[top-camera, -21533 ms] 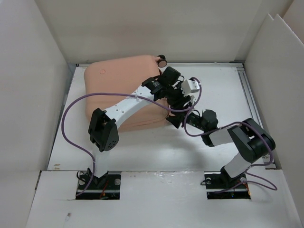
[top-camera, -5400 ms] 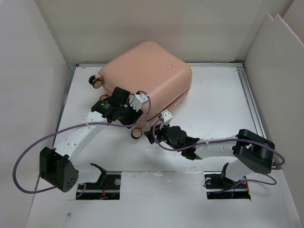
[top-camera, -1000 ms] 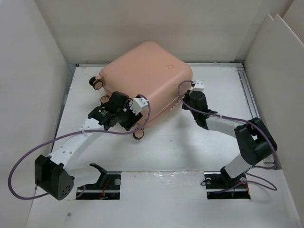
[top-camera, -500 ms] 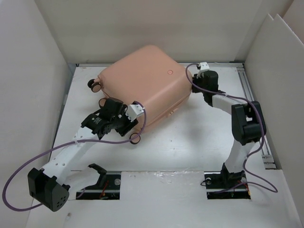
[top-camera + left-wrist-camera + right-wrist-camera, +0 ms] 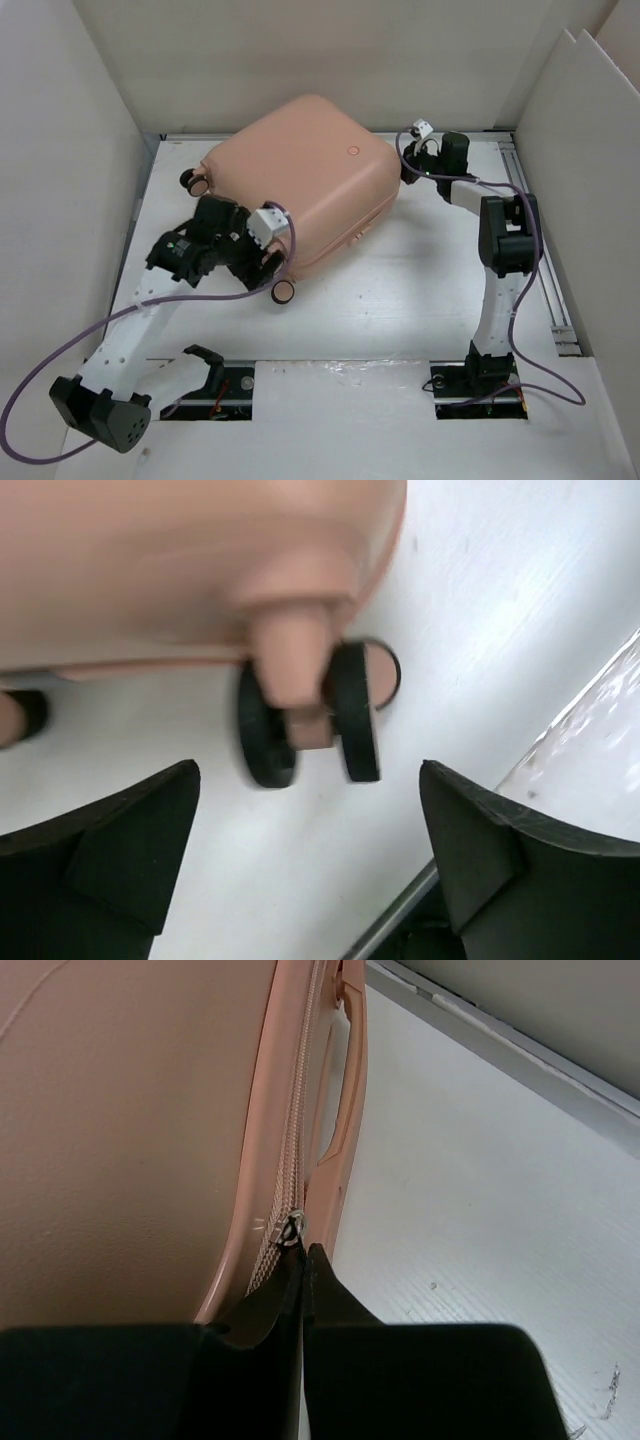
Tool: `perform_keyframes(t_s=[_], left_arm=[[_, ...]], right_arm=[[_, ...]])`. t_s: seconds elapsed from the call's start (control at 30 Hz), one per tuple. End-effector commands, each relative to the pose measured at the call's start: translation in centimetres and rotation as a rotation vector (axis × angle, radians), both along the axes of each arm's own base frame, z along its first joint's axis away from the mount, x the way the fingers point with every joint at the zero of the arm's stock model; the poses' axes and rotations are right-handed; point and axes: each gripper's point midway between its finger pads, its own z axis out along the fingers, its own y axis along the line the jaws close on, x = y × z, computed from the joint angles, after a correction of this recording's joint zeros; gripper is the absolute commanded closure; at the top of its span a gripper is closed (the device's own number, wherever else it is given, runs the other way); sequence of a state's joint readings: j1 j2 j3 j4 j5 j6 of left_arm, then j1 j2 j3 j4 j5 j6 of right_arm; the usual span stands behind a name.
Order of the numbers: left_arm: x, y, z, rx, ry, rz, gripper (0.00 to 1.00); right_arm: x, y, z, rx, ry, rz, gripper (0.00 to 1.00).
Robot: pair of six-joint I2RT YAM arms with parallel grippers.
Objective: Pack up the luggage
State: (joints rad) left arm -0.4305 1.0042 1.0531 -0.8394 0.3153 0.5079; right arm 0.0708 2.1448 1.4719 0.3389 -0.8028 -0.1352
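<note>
Widened since earlier, left gripper [image 5: 308,780] is kept off the black wheel [image 5: 356,715] of the smooth peach luggage [image 5: 300,160]; right gripper [image 5: 302,1260] is pinched on its zipper pull [image 5: 292,1228].

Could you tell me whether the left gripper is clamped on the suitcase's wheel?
No, the left gripper stands open, its fingers apart from the wheel on the suitcase.

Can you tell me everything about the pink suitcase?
The suitcase is peach-pink with a smooth hard-looking shell and rounded corners. It is closed and lies flat, turned at an angle, on the white table. Small black twin wheels stick out on pink stubs. A pink zipper runs along its edge beside a handle. The right gripper, jaws shut, pinches the silvery zipper pull.
</note>
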Motion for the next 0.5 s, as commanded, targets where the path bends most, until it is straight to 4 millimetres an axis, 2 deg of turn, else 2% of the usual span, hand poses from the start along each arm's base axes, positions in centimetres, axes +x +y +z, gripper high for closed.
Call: perform_keyframes(t_s=[0.0,0.03,0.07,0.13,0.17,0.2,0.27,0.3,0.37,0.4,0.43,0.47], left_arm=[[0.7,-1.9,10.0,-0.264,-0.125,-0.018,0.09],[1.6,-1.8,12.7,-0.301,-0.172,0.004,0.08],[2.8,-1.7,12.7,-0.319,-0.133,0.048,0.08],[5.0,0.8,12.2,-0.327,-0.080,0.183,0.09],[6.2,1.9,10.2,-0.313,-0.003,0.243,0.21],[7.1,5.3,8.6,-0.303,0.044,0.375,0.34],[7.4,8.8,5.5,-0.301,0.138,0.527,0.61],[7.6,11.4,4.1,-0.294,0.175,0.638,0.83],[8.3,13.5,3.1,-0.238,0.144,0.731,0.90],[8.2,13.7,1.6,-0.230,0.165,0.752,0.90],[9.6,14.0,1.4,-0.248,0.116,0.762,0.88],[10.0,14.2,0.8,-0.264,0.114,0.797,0.88]], right_arm=[[-0.5,3.8,2.4,0.006,-0.152,0.113,1.00],[-0.7,4.5,2.4,0.007,-0.151,0.125,1.00],[-0.7,4.5,1.8,0.011,-0.133,0.123,1.00],[-1.1,5.2,1.3,0.019,-0.116,0.141,1.00],[-1.1,5.2,1.4,0.025,-0.118,0.139,1.00],[-1.5,5.8,1.1,0.025,-0.109,0.150,1.00],[-1.5,5.6,2.0,0.030,-0.128,0.133,1.00],[-1.9,6.3,1.8,0.031,-0.128,0.145,1.00],[-2.3,6.8,2.6,0.031,-0.145,0.147,1.00],[-2.8,7.5,2.1,0.031,-0.138,0.161,1.00],[-3.4,8.2,2.1,0.032,-0.136,0.176,1.00],[-4.0,8.5,1.9,0.029,-0.133,0.177,1.00]])
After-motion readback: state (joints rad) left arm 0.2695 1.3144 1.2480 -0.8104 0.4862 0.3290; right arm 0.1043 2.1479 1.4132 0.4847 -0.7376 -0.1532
